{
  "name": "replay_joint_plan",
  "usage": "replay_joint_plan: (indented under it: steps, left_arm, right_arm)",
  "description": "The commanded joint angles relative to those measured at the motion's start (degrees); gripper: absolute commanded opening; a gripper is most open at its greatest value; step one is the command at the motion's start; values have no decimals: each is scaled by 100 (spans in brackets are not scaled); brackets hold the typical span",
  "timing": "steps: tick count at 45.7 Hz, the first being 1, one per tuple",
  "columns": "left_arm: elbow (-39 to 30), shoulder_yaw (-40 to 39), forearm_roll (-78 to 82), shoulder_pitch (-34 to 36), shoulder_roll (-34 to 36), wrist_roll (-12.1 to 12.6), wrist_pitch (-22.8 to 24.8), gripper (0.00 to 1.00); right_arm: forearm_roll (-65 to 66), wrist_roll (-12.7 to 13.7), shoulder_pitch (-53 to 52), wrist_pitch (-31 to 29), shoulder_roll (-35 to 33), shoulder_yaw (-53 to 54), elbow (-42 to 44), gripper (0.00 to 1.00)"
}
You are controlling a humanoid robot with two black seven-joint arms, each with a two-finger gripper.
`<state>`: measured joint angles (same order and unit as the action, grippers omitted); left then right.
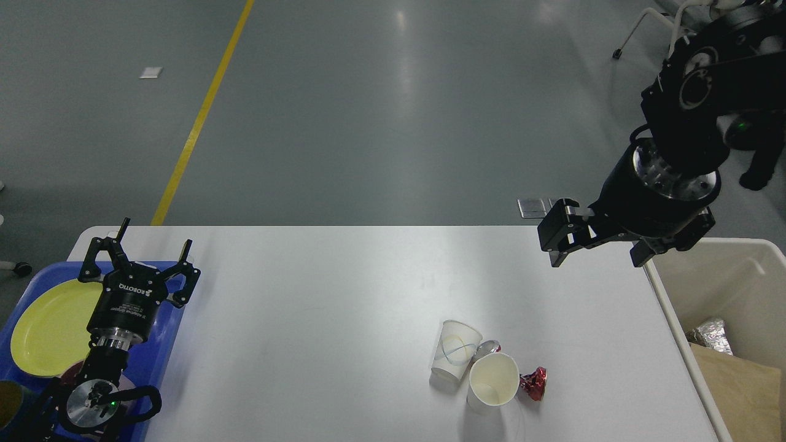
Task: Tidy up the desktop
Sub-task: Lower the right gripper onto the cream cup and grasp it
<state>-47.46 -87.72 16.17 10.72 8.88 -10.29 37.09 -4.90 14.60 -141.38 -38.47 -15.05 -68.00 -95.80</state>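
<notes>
White desktop (pixel 319 319) filling the near middle, between blue tray (pixel 161 362) at left and beige bin (pixel 700 319) at right. Two paper cups (pixel 455 350) (pixel 493 380) touching near the front, red foil wrapper (pixel 533 383) just beside. Left gripper (pixel 150 253) over the tray by a yellow plate (pixel 49 325), fingers spread, empty. Right gripper (pixel 592 248) above the far right edge, jaws apart, holding nothing.

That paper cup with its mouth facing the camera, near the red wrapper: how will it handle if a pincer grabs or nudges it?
The open-mouthed paper cup looks thin-walled and empty, so probably very light and easy to crush under a firm squeeze. It seems upright beside the printed paper cup, so a nudge would likely tip or slide it. It sits close to the red foil wrapper, which a push may drag along.
</notes>
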Motion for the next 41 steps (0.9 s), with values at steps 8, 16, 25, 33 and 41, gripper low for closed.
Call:
replay_joint_plan:
  steps: [8,16,25,33,41]
  left_arm:
    - [0,0,0,9,0,1,0,96]
    - [0,0,0,9,0,10,0,96]
    - [0,0,0,9,0,10,0,96]
    - [0,0,0,9,0,10,0,96]
    - [0,0,0,9,0,10,0,96]
  right_arm:
    - [50,8,1155,428,46,445,97,99]
    - [86,8,1991,990,186,594,211,99]
    - [112,8,2913,1763,502,682,369,99]
    - [103,8,3555,2133,696,796,597,99]
    - [86,16,4346,2318,986,973,1274,99]
